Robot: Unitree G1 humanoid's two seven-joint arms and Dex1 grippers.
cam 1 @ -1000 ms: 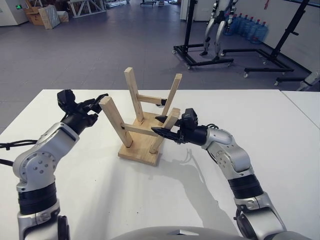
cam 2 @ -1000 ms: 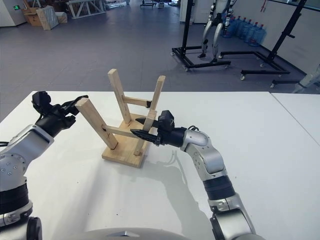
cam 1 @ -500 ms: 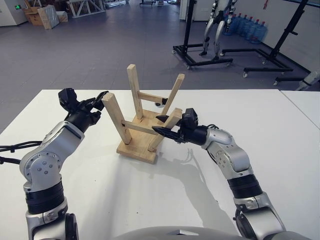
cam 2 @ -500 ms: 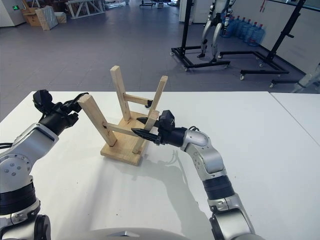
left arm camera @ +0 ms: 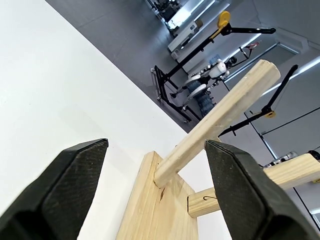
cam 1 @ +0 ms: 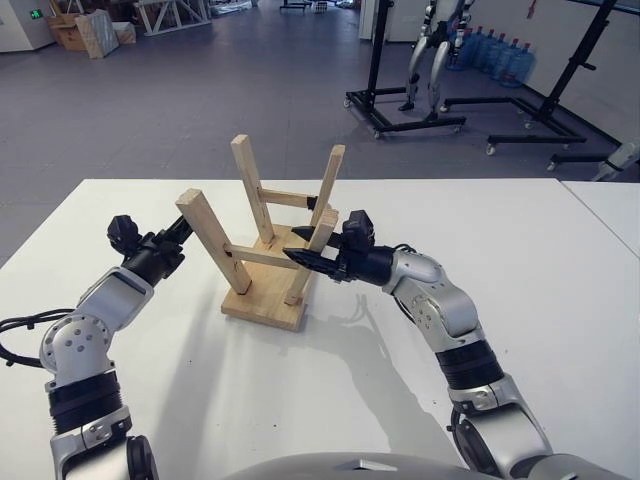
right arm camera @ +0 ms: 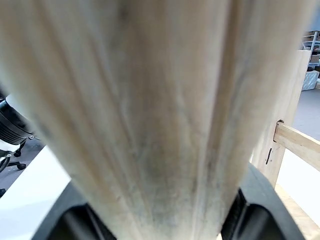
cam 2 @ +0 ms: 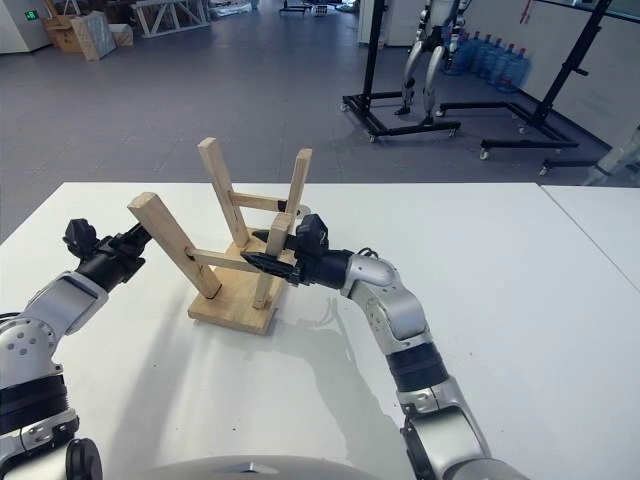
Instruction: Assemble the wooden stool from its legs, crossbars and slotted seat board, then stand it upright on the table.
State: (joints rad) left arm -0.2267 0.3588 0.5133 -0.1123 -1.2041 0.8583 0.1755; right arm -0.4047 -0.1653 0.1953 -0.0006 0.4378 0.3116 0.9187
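Sliding toward the robot's left across the white table (cam 1: 560, 300), the upturned pale wooden stool (cam 1: 262, 300) is sitting further over than a second ago. The left gripper (cam 1: 170, 240), earlier up at the top of the slanting near-left leg (cam 1: 205, 235), is now hanging lower, just beside that leg. In the left eye view the stool is resting seat-down with four legs pointing up, and the right gripper (cam 1: 297, 245) is clamping the near-right leg (cam 1: 326, 220) partway up. The right eye view is showing the same, with a small gap between the left gripper and its leg. In the left wrist view the black padded fingers (left arm camera: 75, 185) are standing wide apart with nothing between them, the leg and the slotted seat board (left arm camera: 155, 215) lying beyond. In the right wrist view the held leg is pressing close between dark fingers (right arm camera: 80, 220), a thin crossbar (right arm camera: 297, 142) showing past it. The frame is looking assembled, so turning it upright is probably what is remaining, and the freed left gripper is likely needing a fresh hold first.
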